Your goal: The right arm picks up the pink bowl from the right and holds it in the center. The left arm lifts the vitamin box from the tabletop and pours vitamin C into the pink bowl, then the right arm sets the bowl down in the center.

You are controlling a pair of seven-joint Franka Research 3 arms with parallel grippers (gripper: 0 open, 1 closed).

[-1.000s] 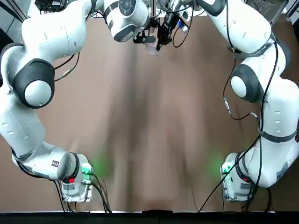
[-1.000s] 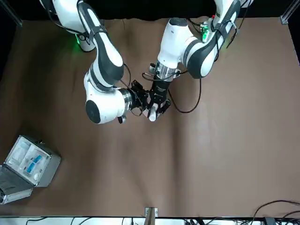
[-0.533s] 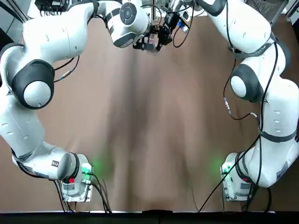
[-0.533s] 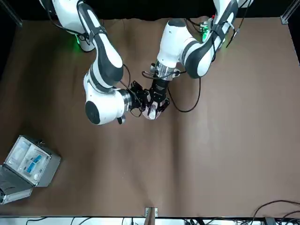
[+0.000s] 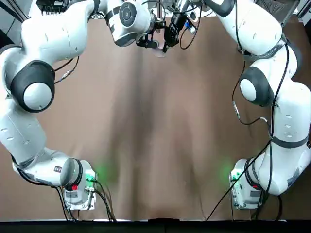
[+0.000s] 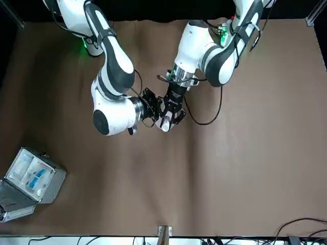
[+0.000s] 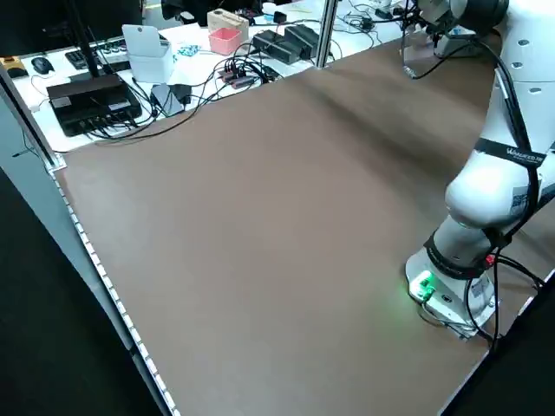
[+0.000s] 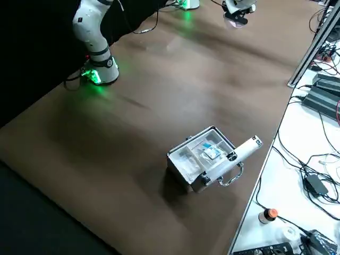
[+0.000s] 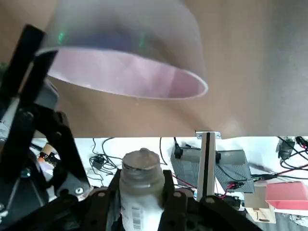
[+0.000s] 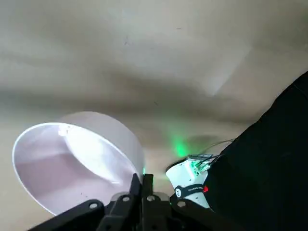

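- Pink bowl [image 10: 57, 178]: one, held off the worktop [image 6: 235, 168] between the two arms, evidently to catch the vitamins.
- Right gripper [image 10: 141, 179]: closed on the bowl's wall at one side, presumably so the mouth stays unobstructed.
- Vitamin box [image 9: 142, 197]: one, beside the bowl, apparently positioned for pouring; falling contents not visible.
- Left gripper [image 9: 143, 185]: parted only by the container's width, gripping its sides, which should leave its top free.
- Count: two grippers, one object each.
- Metal case [image 8: 204, 159]: one, lid open, on the robot's right, well apart, seemingly outside this operation.
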